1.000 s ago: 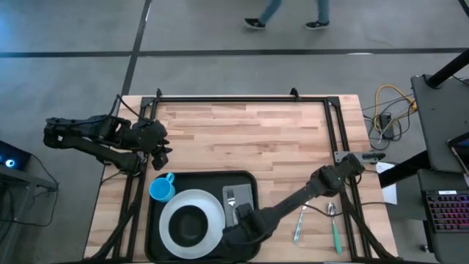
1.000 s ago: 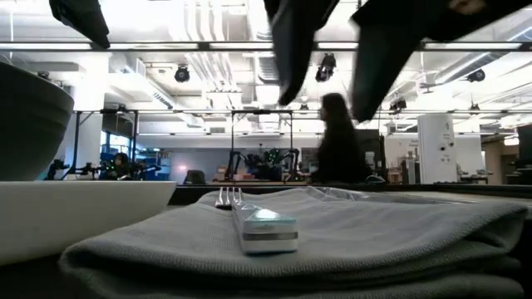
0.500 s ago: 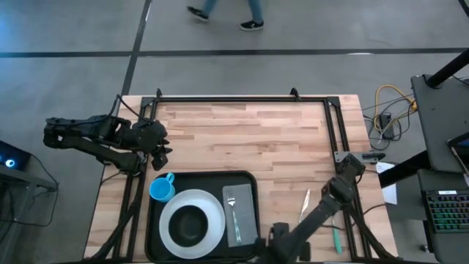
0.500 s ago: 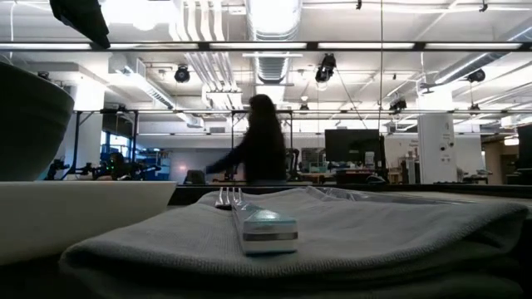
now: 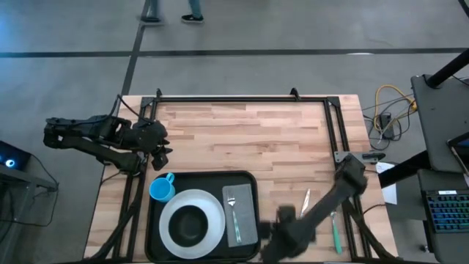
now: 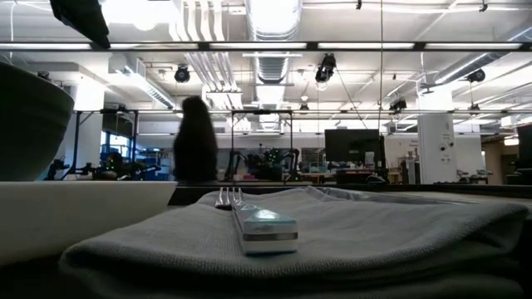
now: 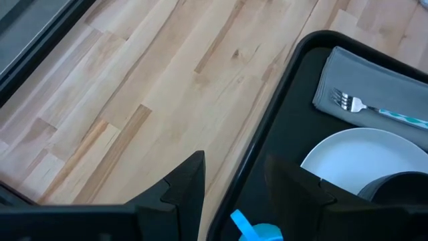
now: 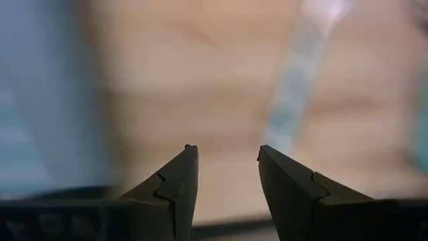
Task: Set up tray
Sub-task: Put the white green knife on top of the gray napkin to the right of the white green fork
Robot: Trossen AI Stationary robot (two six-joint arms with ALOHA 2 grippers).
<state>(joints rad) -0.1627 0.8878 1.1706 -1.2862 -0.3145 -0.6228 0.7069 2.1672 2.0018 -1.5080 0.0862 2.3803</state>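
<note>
The tray (image 5: pixel 250 180) sat at the near edge of the wooden tabletop (image 5: pixel 249 136), left of centre in the high view. In it: a white plate (image 5: pixel 212 213) carrying a dark bowl (image 5: pixel 190 224), and right beside the plate a grey napkin (image 5: pixel 242 213) with a fork (image 5: pixel 232 207) lying on top, tines pointing to the far side. A blue cup (image 5: pixel 162 189) stood at the tray's far left corner, on or just over the rim; could not tell which. On bare wood right of the tray lay a knife (image 5: pixel 303 204) and a green-handled utensil (image 5: pixel 335 237), near each other, well apart from the tray.

Right pincer (image 5: pixel 282 235) was low at the near edge, just right of the tray, blurred in the high view. Its wrist view showed the fingers (image 8: pixel 175 177) parted by a moderate gap with nothing between them, over blurred wood and a pale streak.

Left pincer (image 5: pixel 163 152) hung by the left side of the tabletop, just beyond the cup, above wood. Its wrist view showed the fingers (image 7: pixel 187 184) apart and empty, with the tray rim, napkin, fork and plate ahead.

Low view: fork handle (image 6: pixel 264 228) resting on the napkin folds, plate edge (image 6: pixel 75 216) and bowl to the left, a person (image 6: pixel 195 141) in the room behind.
</note>
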